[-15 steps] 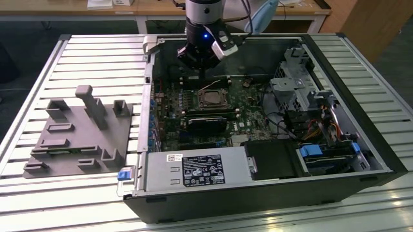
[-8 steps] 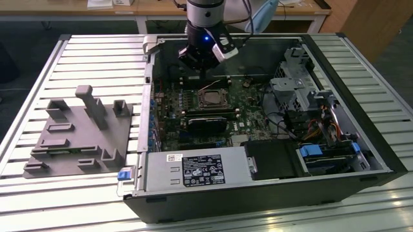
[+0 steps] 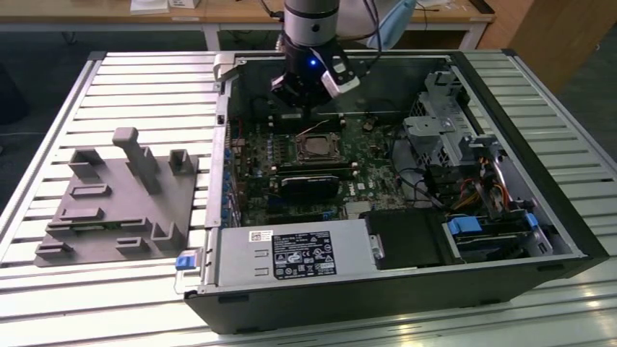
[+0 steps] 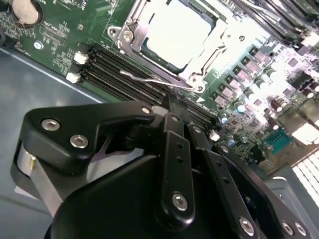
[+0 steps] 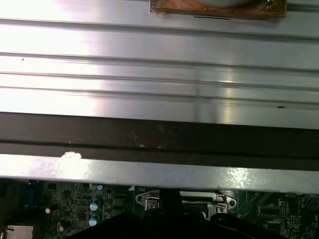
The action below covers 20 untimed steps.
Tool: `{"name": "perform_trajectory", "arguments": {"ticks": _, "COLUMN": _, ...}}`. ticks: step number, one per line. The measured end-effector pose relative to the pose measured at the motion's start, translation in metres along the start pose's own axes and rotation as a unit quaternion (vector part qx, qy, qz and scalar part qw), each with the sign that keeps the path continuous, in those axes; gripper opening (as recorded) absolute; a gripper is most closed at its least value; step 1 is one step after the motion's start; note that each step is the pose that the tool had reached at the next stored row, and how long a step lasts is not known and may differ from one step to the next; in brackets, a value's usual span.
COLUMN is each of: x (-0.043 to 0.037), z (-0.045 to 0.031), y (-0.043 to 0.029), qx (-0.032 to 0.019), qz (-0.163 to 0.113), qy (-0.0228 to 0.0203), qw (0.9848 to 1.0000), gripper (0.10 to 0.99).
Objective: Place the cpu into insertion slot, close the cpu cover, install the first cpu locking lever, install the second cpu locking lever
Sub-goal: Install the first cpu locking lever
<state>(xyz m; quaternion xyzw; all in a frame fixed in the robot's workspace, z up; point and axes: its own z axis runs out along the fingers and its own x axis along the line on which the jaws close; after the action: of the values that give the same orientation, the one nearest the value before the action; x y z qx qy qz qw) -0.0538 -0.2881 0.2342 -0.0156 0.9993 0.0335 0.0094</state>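
Slatted aluminium bench [image 3: 540,72] carries an open computer case [image 3: 568,217] lying on its side. A grey fixture block [image 3: 106,210] sits at 9 o'clock from the case in the exterior view. A labelled metal box [image 3: 289,256] lies at 6 o'clock inside the case.

My arm comes in from 12 o'clock. My pincer [image 3: 294,108] hangs low over the green board [image 3: 371,191], just at 12 o'clock from the insertion slot [image 3: 303,148].

Second wrist view: the cpu [image 4: 174,32] lies flat in the slot, pale top showing. The cpu cover [image 4: 222,40] is down around it, framing the chip through its window. A thin wire lever [image 4: 149,79] runs along the slot's edge nearest me, beside the black memory slots [image 4: 114,74].

My pincer [image 4: 167,102] is clenched, tips together with no gap showing, nothing visibly held. Its tip is right at the wire lever; contact not resolvable.

First wrist view: pincer tip [image 5: 172,201] is dark against the slot's silver bracket.
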Motion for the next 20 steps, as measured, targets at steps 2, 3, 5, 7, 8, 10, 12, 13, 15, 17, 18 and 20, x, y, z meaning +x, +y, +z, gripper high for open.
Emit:
{"name": "perform_trajectory", "arguments": {"ticks": 2, "x": -0.0006, "z": 0.0006, "y": -0.0001, "qx": 0.0001, "qz": 0.0, "qy": 0.0001, "qw": 1.0, "gripper": 0.106}}
{"name": "perform_trajectory", "arguments": {"ticks": 3, "x": -0.0011, "z": 0.0008, "y": -0.0001, "qx": 0.0001, "qz": 0.0, "qy": 0.0001, "qw": 1.0, "gripper": 0.106}}
{"name": "perform_trajectory", "arguments": {"ticks": 5, "x": -0.0015, "z": 0.0015, "y": -0.0001, "qx": -0.0001, "qz": 0.0, "qy": -0.0001, "qw": 1.0, "gripper": 0.106}}
{"name": "perform_trajectory", "arguments": {"ticks": 7, "x": -0.0018, "z": 0.0027, "y": -0.0002, "qx": 0.0, "qz": 0.0, "qy": 0.0, "qw": 1.0, "gripper": 0.106}}
{"name": "perform_trajectory", "arguments": {"ticks": 8, "x": -0.0024, "z": 0.0036, "y": -0.0003, "qx": 0.0, "qz": 0.0, "qy": 0.0, "qw": 1.0, "gripper": 0.106}}
{"name": "perform_trajectory", "arguments": {"ticks": 10, "x": -0.0057, "z": 0.0057, "y": -0.0004, "qx": 0.0002, "qz": -0.001, "qy": 0.0003, "qw": 1.0, "gripper": 0.106}}
{"name": "perform_trajectory", "arguments": {"ticks": 12, "x": -0.0075, "z": 0.0084, "y": -0.0006, "qx": 0.0004, "qz": -0.002, "qy": 0.0004, "qw": 1.0, "gripper": 0.106}}
{"name": "perform_trajectory", "arguments": {"ticks": 13, "x": -0.0083, "z": 0.0092, "y": -0.0006, "qx": 0.0003, "qz": -0.002, "qy": 0.0004, "qw": 1.0, "gripper": 0.106}}
{"name": "perform_trajectory", "arguments": {"ticks": 15, "x": -0.0095, "z": 0.0103, "y": -0.0006, "qx": -0.0002, "qz": -0.002, "qy": 0.0004, "qw": 1.0, "gripper": 0.106}}
{"name": "perform_trajectory", "arguments": {"ticks": 17, "x": -0.0109, "z": 0.0109, "y": -0.0005, "qx": -0.0002, "qz": -0.002, "qy": 0.0004, "qw": 1.0, "gripper": 0.106}}
{"name": "perform_trajectory", "arguments": {"ticks": 18, "x": -0.0119, "z": 0.0112, "y": -0.0005, "qx": -0.0002, "qz": -0.002, "qy": 0.0004, "qw": 1.0, "gripper": 0.106}}
{"name": "perform_trajectory", "arguments": {"ticks": 20, "x": -0.0131, "z": 0.0116, "y": -0.0006, "qx": -0.0002, "qz": -0.002, "qy": 0.0004, "qw": 1.0, "gripper": 0.106}}
